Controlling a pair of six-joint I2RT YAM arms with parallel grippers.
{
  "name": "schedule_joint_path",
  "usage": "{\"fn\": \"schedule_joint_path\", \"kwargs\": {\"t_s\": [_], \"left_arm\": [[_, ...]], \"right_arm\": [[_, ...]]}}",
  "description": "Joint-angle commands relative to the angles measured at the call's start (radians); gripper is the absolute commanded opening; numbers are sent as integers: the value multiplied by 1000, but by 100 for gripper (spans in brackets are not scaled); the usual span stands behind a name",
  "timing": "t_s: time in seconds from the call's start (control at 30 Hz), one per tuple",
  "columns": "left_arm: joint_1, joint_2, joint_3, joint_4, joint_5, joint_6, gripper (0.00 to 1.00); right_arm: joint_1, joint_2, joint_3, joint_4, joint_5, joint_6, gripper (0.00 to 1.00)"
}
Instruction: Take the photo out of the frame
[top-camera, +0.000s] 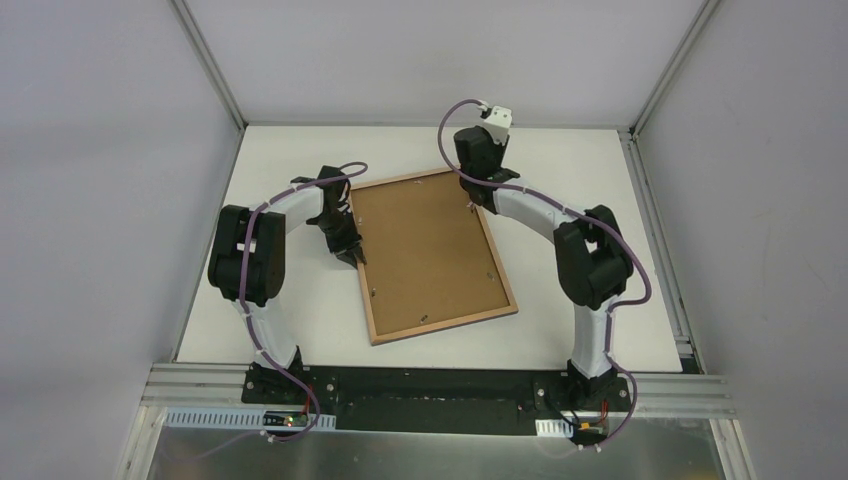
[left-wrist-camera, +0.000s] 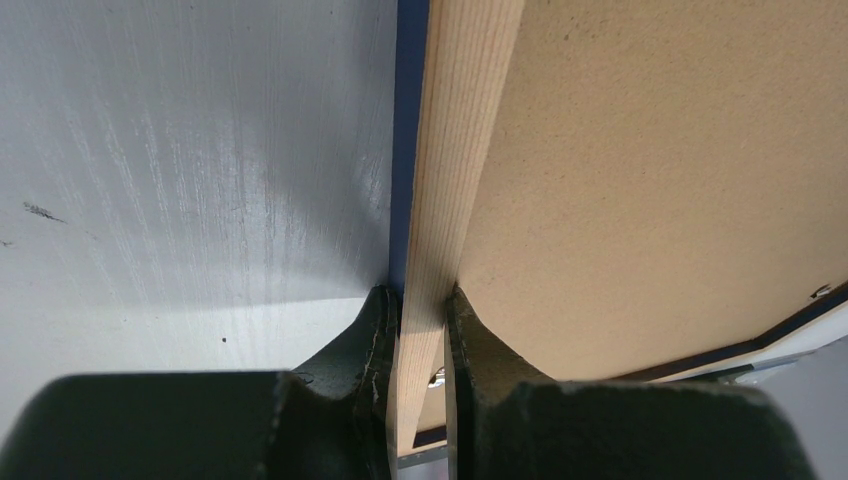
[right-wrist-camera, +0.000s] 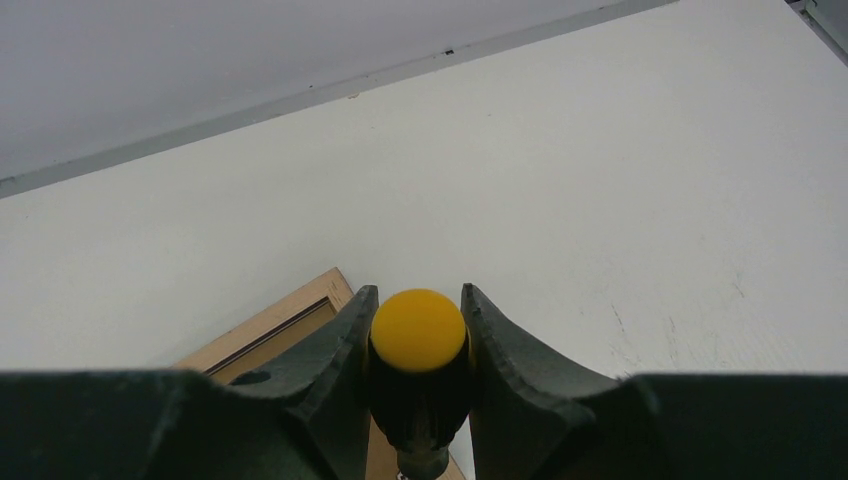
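Note:
The frame (top-camera: 430, 255) lies face down on the white table, showing its light wood rim and brown fibreboard back. The photo is hidden under the backing board. My left gripper (top-camera: 352, 255) is shut on the frame's left rim. In the left wrist view its jaws (left-wrist-camera: 424, 310) pinch the wood rim (left-wrist-camera: 455, 150), with the dark-blue edge (left-wrist-camera: 410, 100) beside it. My right gripper (top-camera: 480, 188) stands over the frame's upper right edge, shut on a screwdriver (right-wrist-camera: 418, 330) with a yellow cap and black handle. The frame's corner (right-wrist-camera: 290, 315) shows behind the fingers.
Small metal tabs (top-camera: 375, 293) sit along the backing board's edges, and two show in the left wrist view (left-wrist-camera: 820, 291). White walls with aluminium posts (top-camera: 210, 60) enclose the table. A metal rail (top-camera: 440, 385) runs along the near edge by the arm bases.

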Motion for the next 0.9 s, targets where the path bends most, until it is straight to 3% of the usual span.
{"fn": "schedule_joint_path", "kwargs": {"t_s": [0.0, 0.87], "left_arm": [[-4, 69, -42, -117, -46, 8, 0], [-4, 76, -32, -150, -28, 14, 0]], "right_arm": [[-5, 6, 49, 88, 1, -77, 0], [-23, 128, 158, 144, -6, -91, 0]]}}
